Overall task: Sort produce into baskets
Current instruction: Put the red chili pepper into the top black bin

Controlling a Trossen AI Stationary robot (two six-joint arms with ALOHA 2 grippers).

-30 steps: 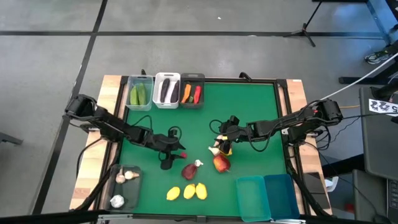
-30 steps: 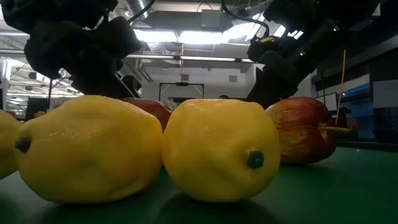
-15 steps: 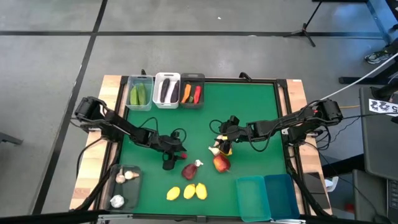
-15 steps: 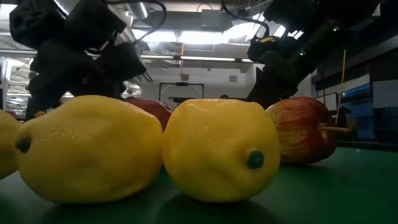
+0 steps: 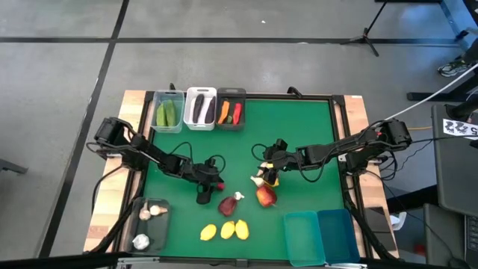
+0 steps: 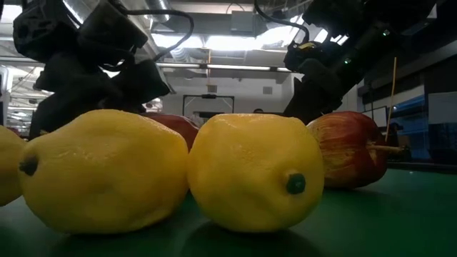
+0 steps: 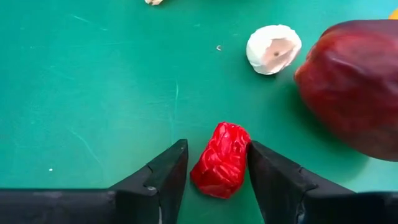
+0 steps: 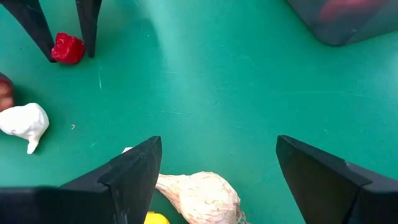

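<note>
Small red fruit [image 7: 222, 160] between the left end effector's [image 7: 216, 171] fingers.

— can you read any writing, label or number anywhere on the table or the things on it?
— no, you won't find any. the only marked thing is a white tag [image 5: 458, 127] with black patterning on the dark equipment at the right edge of the high view, and you can't make out any characters on it.
— and in the wrist views or the low view?
— nothing legible there either.
</note>
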